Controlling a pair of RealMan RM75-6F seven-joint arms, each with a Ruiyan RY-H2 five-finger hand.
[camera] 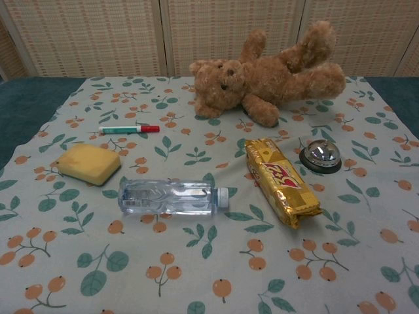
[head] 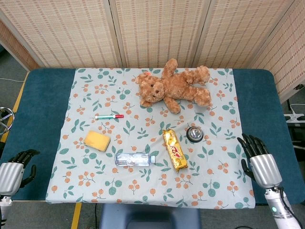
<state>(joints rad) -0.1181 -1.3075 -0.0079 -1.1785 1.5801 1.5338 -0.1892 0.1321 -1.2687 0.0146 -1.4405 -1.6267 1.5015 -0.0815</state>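
Note:
A brown teddy bear (head: 174,87) (camera: 268,75) lies on its back at the far side of the floral cloth (head: 95,186). Nearer are a green-and-red pen (head: 108,116) (camera: 129,129), a yellow sponge (head: 97,140) (camera: 88,163), a clear plastic bottle (head: 135,159) (camera: 171,197) on its side, a gold snack pack (head: 174,150) (camera: 281,181) and a silver call bell (head: 194,134) (camera: 321,156). My left hand (head: 16,168) rests at the table's left front edge, fingers curled loosely, holding nothing. My right hand (head: 258,160) lies at the right front edge, fingers spread, empty. Neither hand shows in the chest view.
The cloth covers a blue table (head: 40,95) whose bare blue strips show left and right. Woven folding screens (head: 157,28) stand behind the table. Cables and a power strip (head: 293,117) lie on the floor at the right.

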